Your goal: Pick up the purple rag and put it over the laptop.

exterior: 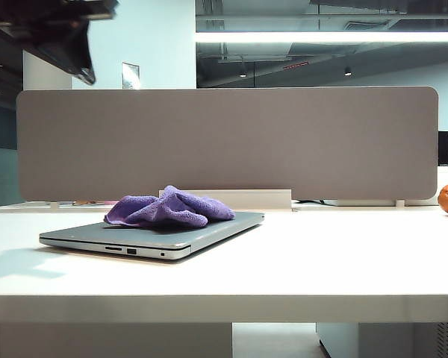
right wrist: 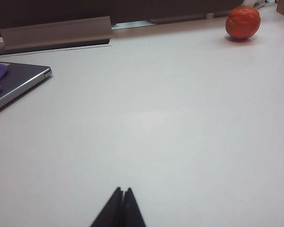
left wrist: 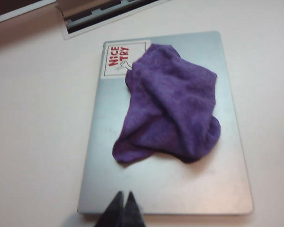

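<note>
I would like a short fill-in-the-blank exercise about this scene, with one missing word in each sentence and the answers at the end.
1. The purple rag lies crumpled on the closed lid of the ____.
2. The rag partly covers a sticker with the words "Nice ____".
3. The left gripper hangs above the laptop with its jaws ____.
4. The right gripper is shut over the bare table, and far off sits a round ____ fruit.

Answers: laptop; Try; shut; orange

Purple rag (left wrist: 170,106), silver-grey laptop (left wrist: 165,184), orange fruit (right wrist: 243,22).
</note>
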`<state>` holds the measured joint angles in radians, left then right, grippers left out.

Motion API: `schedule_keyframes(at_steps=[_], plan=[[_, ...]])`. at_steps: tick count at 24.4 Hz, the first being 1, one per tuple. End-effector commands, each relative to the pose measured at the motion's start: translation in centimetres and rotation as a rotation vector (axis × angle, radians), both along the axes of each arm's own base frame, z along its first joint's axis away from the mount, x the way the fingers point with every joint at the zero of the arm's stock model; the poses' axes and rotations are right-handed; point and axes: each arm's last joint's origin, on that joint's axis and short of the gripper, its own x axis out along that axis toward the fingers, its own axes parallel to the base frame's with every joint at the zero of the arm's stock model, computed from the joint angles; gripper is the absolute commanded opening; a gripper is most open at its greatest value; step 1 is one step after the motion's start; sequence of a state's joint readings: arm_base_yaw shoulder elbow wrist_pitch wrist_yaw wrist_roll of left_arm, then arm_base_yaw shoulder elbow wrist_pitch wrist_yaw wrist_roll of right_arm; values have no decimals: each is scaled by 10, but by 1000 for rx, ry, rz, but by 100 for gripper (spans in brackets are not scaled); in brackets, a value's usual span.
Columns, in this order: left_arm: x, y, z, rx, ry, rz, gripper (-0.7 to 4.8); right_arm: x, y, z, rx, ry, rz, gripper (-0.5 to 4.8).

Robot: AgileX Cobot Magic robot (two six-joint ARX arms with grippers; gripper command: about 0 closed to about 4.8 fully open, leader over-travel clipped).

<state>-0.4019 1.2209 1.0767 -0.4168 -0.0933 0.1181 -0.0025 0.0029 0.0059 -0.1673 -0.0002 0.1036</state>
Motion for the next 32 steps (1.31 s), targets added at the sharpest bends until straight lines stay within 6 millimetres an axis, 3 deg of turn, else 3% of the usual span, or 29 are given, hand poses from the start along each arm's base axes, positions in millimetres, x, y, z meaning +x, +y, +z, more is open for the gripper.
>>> schedule_keyframes(at_steps=[1, 10, 19, 27, 32], plan=[[-20, 8, 1, -28, -33, 3, -6, 0, 0, 0, -3, -11, -1, 22], [-76, 32, -8, -108, -111, 25, -6, 0, 0, 0, -3, -11, 2, 22], [-134, 57, -39, -249, -200, 62, -6, 0, 0, 0, -3, -11, 2, 22], [-161, 68, -49, -272, -217, 66, -6, 0, 0, 0, -3, -11, 2, 22], [-165, 70, -48, -276, -228, 66, -6, 0, 0, 0, -3, -10, 2, 22]])
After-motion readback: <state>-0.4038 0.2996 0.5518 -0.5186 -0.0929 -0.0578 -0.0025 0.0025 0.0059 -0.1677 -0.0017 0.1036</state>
